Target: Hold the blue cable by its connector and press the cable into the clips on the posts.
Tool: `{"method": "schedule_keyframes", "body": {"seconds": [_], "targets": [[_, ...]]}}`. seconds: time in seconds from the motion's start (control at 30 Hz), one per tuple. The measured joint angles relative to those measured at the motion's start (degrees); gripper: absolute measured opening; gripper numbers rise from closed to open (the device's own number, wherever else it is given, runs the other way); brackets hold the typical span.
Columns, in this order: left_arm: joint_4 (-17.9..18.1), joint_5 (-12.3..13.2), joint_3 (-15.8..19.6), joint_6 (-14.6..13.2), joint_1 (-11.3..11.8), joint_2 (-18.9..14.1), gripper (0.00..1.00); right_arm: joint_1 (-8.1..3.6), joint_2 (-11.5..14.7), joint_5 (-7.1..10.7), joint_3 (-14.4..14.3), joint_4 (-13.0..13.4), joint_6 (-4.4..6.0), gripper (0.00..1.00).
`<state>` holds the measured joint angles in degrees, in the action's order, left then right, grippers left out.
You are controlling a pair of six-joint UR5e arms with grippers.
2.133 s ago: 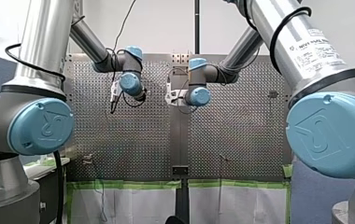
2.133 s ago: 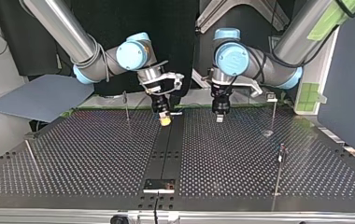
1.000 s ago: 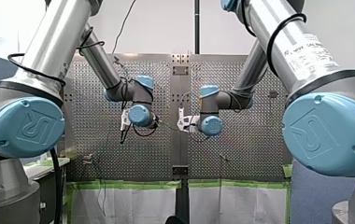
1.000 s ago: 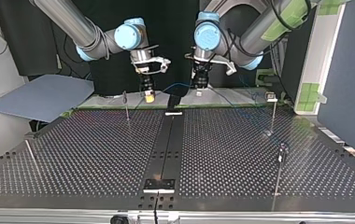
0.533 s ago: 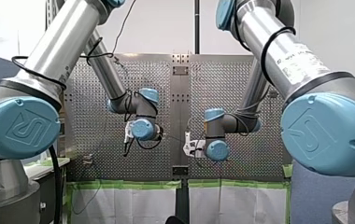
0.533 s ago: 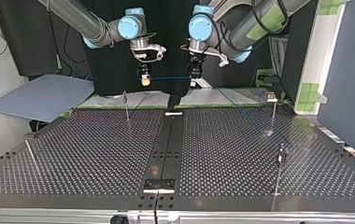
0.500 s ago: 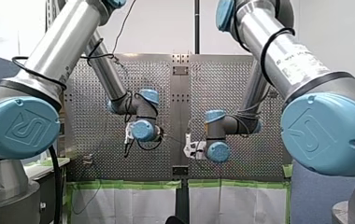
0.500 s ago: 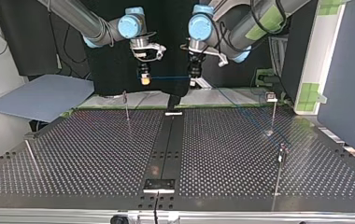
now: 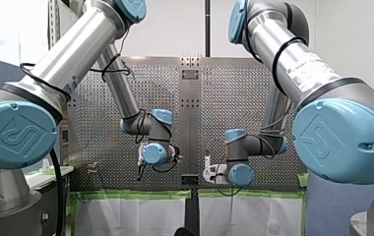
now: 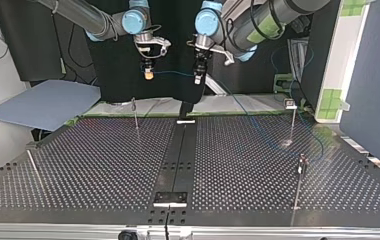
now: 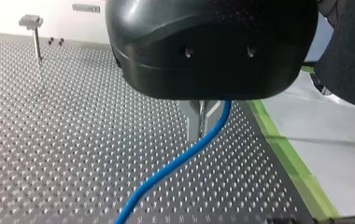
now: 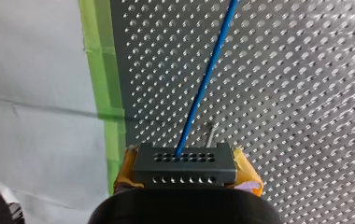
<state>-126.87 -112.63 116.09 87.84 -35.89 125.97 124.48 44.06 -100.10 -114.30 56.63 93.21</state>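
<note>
Right gripper (image 12: 187, 173) clamps the connector (image 12: 185, 163); left gripper (image 11: 202, 120) pinches the blue cable (image 11: 173, 164).

Blue cable (image 10: 173, 73) is up off the counter (image 10: 103, 165) — a thin, near-level stretch runs between my right gripper (image 10: 149, 76) and my left gripper (image 10: 197, 79). From there it slopes down to the top view's right and curves past the posts (image 10: 292, 122) there. Its connector (image 12: 185, 163), a dark block with rows of little holes, sits pinched between yellow pads (image 12: 249, 173). The posts are thin upright rods with small clips (image 10: 290, 104) on top — can't tell if the cable touches any.
</note>
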Motion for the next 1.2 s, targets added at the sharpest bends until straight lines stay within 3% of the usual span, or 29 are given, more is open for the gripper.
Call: {"method": "schedule_keyframes", "body": {"seconds": [0.27,0.5,0.9,1.2], "targets": [[3.7,-0.7,-3.5,0.6,-3.0,4.0,0.0,-1.64,-3.6,0.26,-0.1,3.1,1.1,0.0],[1.8,-4.3,-7.4,1.1,-6.8,7.8,0.0,-3.42,-4.6,0.41,-0.1,4.2,1.14,0.0],[-0.6,-7.2,-13.3,1.3,-11.6,13.8,0.0,-7.87,-4.6,0.56,-0.8,5.1,1.01,0.0],[-0.7,-9.3,-17.6,0.6,-11.8,18.0,0.0,-12.05,-4.5,3.75,-3.3,8.8,1.12,0.0]]}}
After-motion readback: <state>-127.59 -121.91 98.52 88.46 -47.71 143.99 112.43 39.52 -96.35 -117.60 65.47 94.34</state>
